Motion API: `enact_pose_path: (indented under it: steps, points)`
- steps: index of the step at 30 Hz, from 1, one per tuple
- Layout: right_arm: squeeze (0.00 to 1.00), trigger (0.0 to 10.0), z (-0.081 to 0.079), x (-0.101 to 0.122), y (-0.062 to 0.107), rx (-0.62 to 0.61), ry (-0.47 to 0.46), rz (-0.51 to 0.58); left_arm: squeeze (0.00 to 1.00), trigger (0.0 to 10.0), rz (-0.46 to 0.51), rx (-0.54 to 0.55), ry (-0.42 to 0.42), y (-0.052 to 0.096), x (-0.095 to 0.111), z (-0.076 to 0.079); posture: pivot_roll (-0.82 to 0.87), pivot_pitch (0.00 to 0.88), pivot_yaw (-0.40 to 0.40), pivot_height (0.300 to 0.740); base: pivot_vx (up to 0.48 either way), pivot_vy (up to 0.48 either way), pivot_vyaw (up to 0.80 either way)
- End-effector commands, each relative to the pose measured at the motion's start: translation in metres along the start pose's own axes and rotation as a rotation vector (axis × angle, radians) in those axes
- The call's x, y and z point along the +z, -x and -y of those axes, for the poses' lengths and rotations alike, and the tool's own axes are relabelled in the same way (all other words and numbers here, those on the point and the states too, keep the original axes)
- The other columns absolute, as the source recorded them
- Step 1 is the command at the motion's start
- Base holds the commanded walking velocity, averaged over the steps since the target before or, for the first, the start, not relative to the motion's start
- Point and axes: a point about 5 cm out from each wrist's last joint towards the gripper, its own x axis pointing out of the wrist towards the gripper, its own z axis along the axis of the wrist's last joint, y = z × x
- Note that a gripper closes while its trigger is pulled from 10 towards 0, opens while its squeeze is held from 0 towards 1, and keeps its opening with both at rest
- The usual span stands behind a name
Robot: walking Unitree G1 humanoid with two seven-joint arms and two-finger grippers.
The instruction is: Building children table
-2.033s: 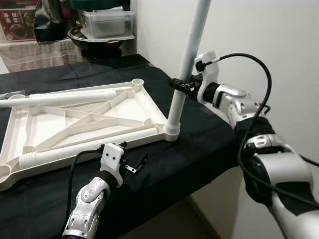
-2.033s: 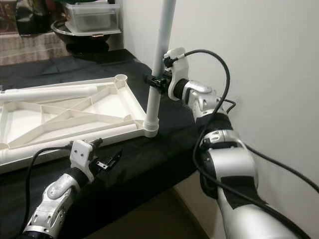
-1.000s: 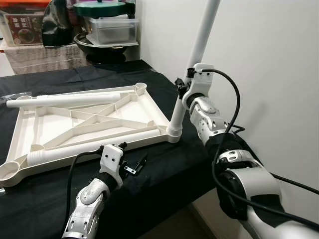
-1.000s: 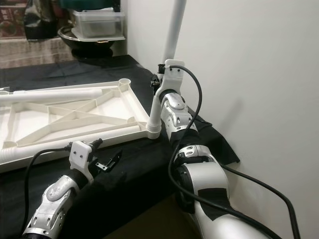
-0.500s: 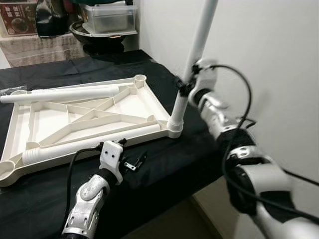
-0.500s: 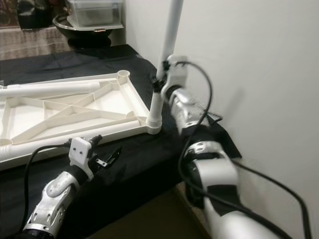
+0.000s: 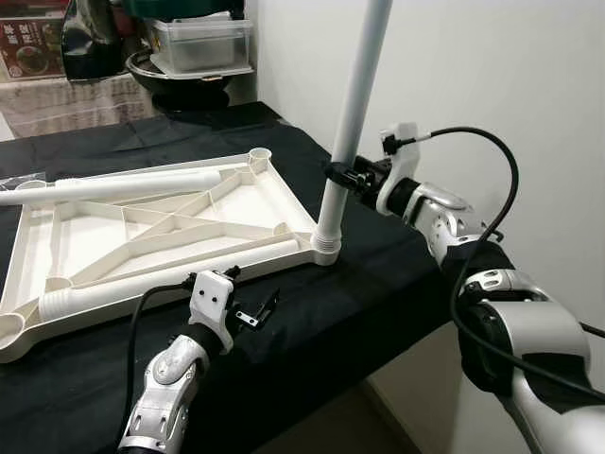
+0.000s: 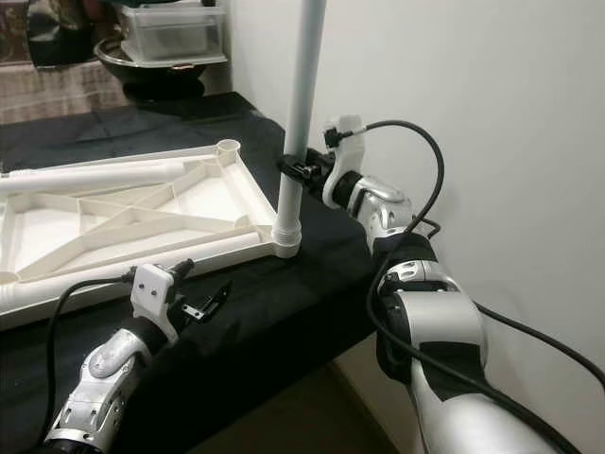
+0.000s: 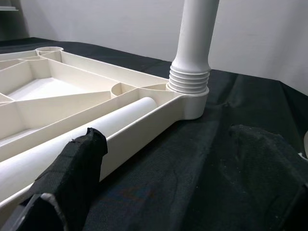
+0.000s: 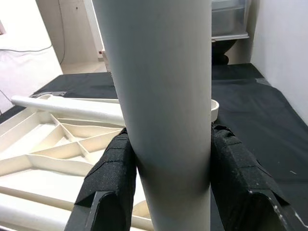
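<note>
A cream table top (image 7: 113, 241) lies upside down on the black cloth, ribs facing up. A white leg (image 7: 352, 104) stands upright in its near right corner socket (image 7: 325, 248), threads showing at the base (image 9: 188, 79). My right gripper (image 7: 342, 176) is shut on this leg partway up, one pad on each side (image 10: 108, 168). Two more white legs lie on the top, one along the far edge (image 7: 113, 185) and one along the near edge (image 7: 161, 279). My left gripper (image 7: 260, 310) is open, low over the cloth just in front of the top's near edge.
The white wall (image 7: 492, 66) stands close behind the right arm. The cloth-covered table's edge (image 7: 378, 350) drops off at the near right. Behind the table sit a black bowl with a clear plastic box (image 7: 198, 47) on it and a dark helmet-like object (image 7: 90, 33).
The leg tilted toward the wall and now stands upright again. My right arm swung back out to the right with it. My left gripper stayed put.
</note>
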Motion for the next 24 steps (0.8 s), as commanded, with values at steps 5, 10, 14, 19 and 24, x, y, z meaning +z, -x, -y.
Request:
enact_pose_path:
  steps: [5,10,14,19,24]
  points:
    - [0.0,0.0,-0.005,-0.018,-0.009,-0.123,-0.131,0.003,0.0,10.0,-0.01,-0.008,-0.004,0.0,0.0,-0.001,0.03,0.0,-0.107,0.74,0.0,0.0,0.0]
    - [0.0,0.0,0.001,-0.036,-0.006,-0.309,-0.187,-0.023,0.0,10.0,-0.014,-0.012,-0.008,0.001,0.0,-0.001,0.03,0.0,-0.1,0.74,0.0,0.0,0.0]
    - [0.0,0.0,0.02,-0.06,0.012,-0.673,-0.135,-0.119,0.0,10.0,-0.014,-0.016,-0.009,0.0,0.0,-0.001,0.02,0.0,-0.099,0.74,0.0,0.0,0.0]
    - [0.0,0.0,-0.002,-0.089,0.006,-0.735,-0.144,-0.146,0.0,10.0,-0.014,-0.016,-0.002,0.0,-0.001,0.001,0.02,0.0,-0.099,0.74,0.0,0.0,0.0]
    - [0.0,10.0,-0.029,-0.098,-0.01,-0.608,-0.131,-0.156,0.0,10.0,-0.016,-0.021,0.001,0.0,-0.002,0.003,0.02,0.0,-0.099,0.74,0.0,0.0,0.0]
